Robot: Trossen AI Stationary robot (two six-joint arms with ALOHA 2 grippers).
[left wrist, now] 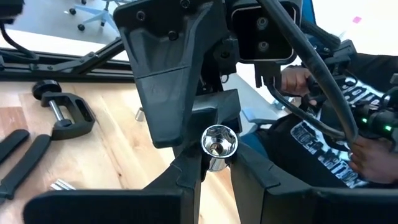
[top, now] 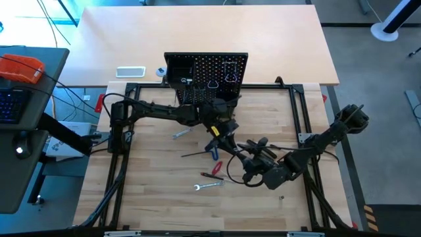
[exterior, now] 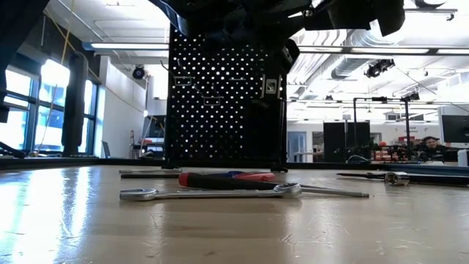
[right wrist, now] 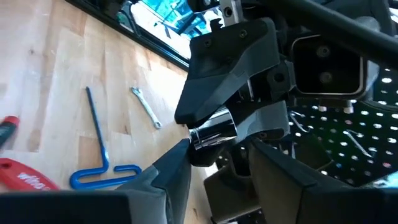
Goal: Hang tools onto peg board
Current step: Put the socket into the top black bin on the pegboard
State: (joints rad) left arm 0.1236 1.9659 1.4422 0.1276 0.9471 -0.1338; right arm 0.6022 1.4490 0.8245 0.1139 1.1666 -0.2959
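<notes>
Gripper to gripper, the two arms meet over mid-counter, just in front of the peg board point(top: 206, 78), around one chrome socket point(left wrist: 217, 144). Left gripper point(left wrist: 214, 180) is clenched on that socket, its hollow end facing the left wrist camera. Right gripper point(right wrist: 219, 163) stands part-open, its fingers either side of the same socket; whether they touch it is unclear. On the wooden counter point(top: 158, 184) lie two silver wrenches point(top: 208, 186) point(top: 181, 133), one red-handled screwdriver point(top: 214, 168), one blue T hex key point(right wrist: 99, 158), one black C-clamp point(left wrist: 64, 113) and a pair of black pliers point(left wrist: 17, 162). Arms hide the peg board's lower edge from above.
</notes>
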